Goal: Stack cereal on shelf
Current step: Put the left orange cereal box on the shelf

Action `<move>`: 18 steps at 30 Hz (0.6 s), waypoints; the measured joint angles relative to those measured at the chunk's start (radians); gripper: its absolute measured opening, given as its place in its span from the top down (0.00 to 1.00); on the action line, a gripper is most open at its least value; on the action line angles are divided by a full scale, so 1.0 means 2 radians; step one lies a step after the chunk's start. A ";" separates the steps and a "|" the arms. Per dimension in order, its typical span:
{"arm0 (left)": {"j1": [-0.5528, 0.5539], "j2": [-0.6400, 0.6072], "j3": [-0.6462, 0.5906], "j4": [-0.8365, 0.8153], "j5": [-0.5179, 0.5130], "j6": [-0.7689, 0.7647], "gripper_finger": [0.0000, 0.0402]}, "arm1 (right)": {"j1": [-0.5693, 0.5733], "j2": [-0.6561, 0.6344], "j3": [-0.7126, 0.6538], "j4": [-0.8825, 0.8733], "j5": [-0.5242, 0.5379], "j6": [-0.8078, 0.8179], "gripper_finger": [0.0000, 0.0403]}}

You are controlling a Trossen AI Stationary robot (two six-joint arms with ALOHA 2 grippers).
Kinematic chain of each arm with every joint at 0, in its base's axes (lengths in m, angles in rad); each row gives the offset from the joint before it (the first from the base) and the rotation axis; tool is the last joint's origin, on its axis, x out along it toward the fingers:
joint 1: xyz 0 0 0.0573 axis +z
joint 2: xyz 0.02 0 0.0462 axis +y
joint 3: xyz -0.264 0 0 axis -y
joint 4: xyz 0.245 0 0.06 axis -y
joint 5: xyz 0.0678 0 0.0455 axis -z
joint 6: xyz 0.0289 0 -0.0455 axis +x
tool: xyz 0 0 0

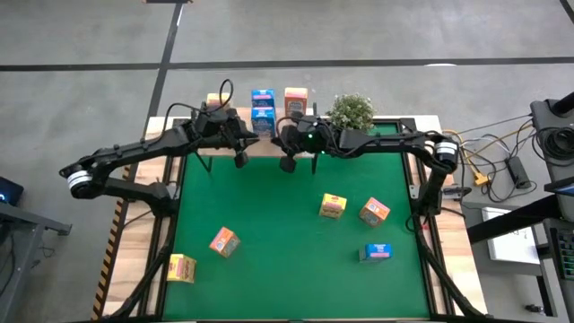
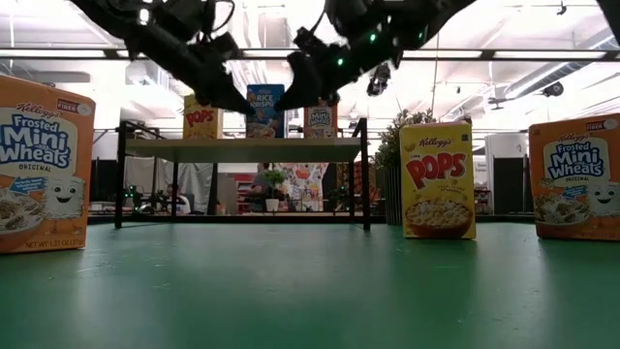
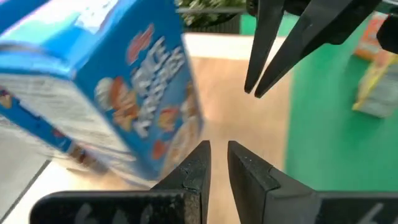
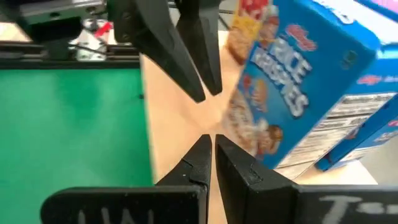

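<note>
Left end effector [image 1: 240, 158] nearly closed, right end effector [image 1: 289, 163] closed, tips facing

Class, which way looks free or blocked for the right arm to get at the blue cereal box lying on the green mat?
Probably free. The right claw hangs shut and empty above the shelf, and the blue box lies alone on the mat on that arm's side, nothing over it.

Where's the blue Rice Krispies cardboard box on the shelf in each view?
High view: blue Rice Krispies cardboard box, top centre, on the light-wood shelf.
Low view: centre, on the shelf.
Left wrist view: fills the left side.
Right wrist view: right side.
Shared landmark: the shelf board under it.
</note>
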 joint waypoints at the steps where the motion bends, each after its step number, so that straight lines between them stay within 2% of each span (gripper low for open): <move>1: -0.007 -0.008 0.000 -0.007 0.000 -0.005 0.91 | 0.005 -0.007 0.000 -0.016 0.000 0.000 0.97; 5: -0.045 -0.039 0.000 -0.021 0.001 -0.038 0.91 | 0.029 -0.032 -0.001 -0.060 0.000 -0.001 0.97; 10: -0.101 -0.071 0.000 -0.035 0.000 -0.104 0.91 | 0.057 -0.059 -0.019 -0.058 0.004 -0.004 0.97; 13: -0.134 -0.081 0.000 -0.057 -0.005 -0.157 0.91 | 0.076 -0.070 -0.034 -0.059 0.040 -0.008 0.97; 18: -0.180 -0.080 0.036 -0.172 -0.013 -0.274 0.91 | 0.098 -0.078 -0.054 -0.047 0.065 -0.023 0.97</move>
